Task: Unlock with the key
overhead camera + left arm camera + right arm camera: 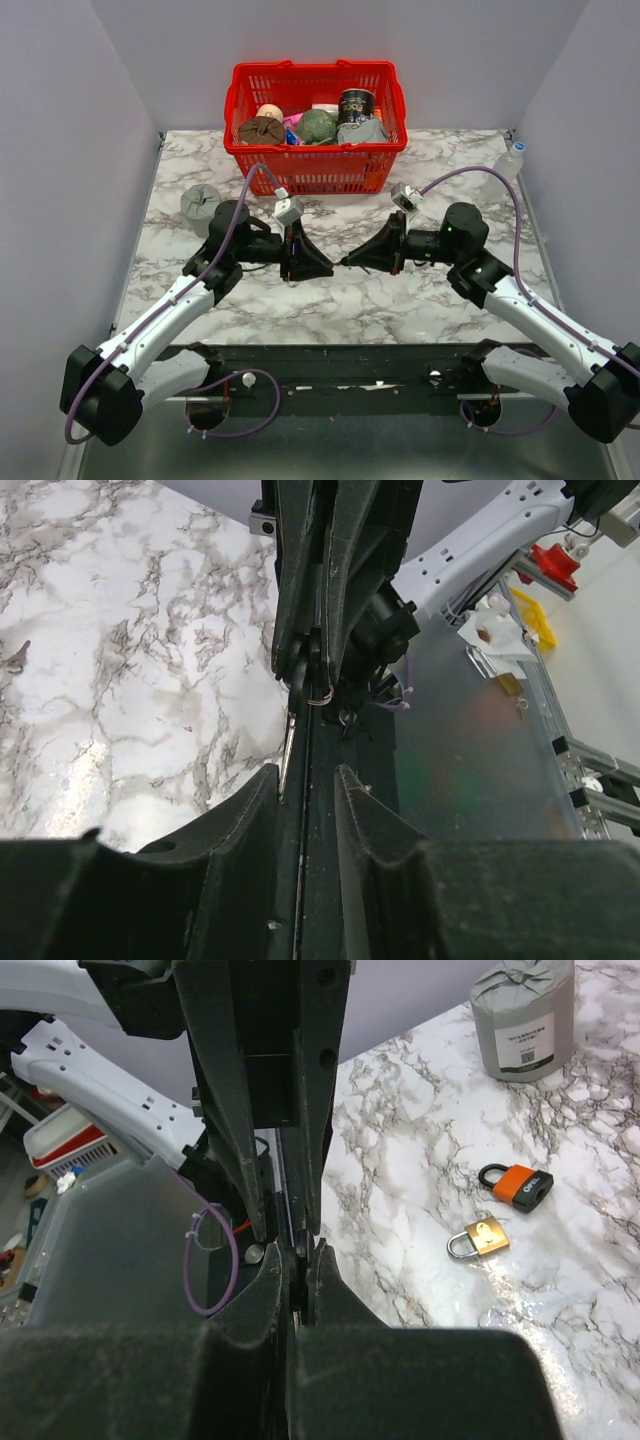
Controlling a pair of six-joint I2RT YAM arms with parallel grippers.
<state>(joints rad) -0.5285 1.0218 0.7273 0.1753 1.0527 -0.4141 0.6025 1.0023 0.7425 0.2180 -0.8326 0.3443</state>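
Observation:
My two grippers meet tip to tip above the middle of the table. My right gripper is shut on the black head of the key, which carries a small ring. The thin metal blade points at my left gripper. Its jaws stand a narrow gap apart, and the blade's tip lies against the left fingertip. The orange-and-black padlock and the small brass padlock lie on the marble in the right wrist view, apart from both grippers. Both are hidden in the top view.
A red basket full of items stands at the back centre. A grey roll stands behind the left arm. A clear bottle stands at the back right. A small metal thing lies on the marble.

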